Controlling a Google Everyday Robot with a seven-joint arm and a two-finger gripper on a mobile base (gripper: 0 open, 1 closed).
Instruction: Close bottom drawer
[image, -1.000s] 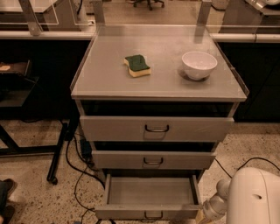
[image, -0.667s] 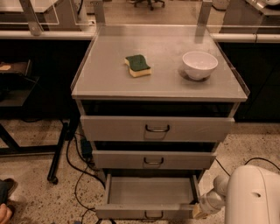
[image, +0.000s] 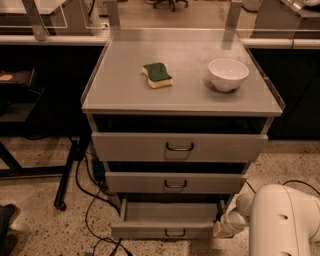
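Down in the lower right corner the white arm (image: 285, 222) fills the frame and runs off its bottom and right edges, so much of it is cut off. The gripper (image: 220, 229) shows only as a small tan tip at the right end of the bottom drawer (image: 150, 231). It seems to touch the front panel there, but I cannot tell whether it is open or closed. That drawer sits at the foot of the cabinet (image: 125, 95), low in the middle of the frame, partly pulled out with its plain grey inside showing. Its right rear corner is hidden behind the arm, and its dark handle (image: 175, 233) is easy to make out. Compared with a second ago, the drawer front sits higher in the frame and less of the inside shows, so it has gone partway in. The gripper has moved up and to the left with it. The sponge (image: 157, 74) and bowl (image: 228, 74) on top lie where they were, well apart.
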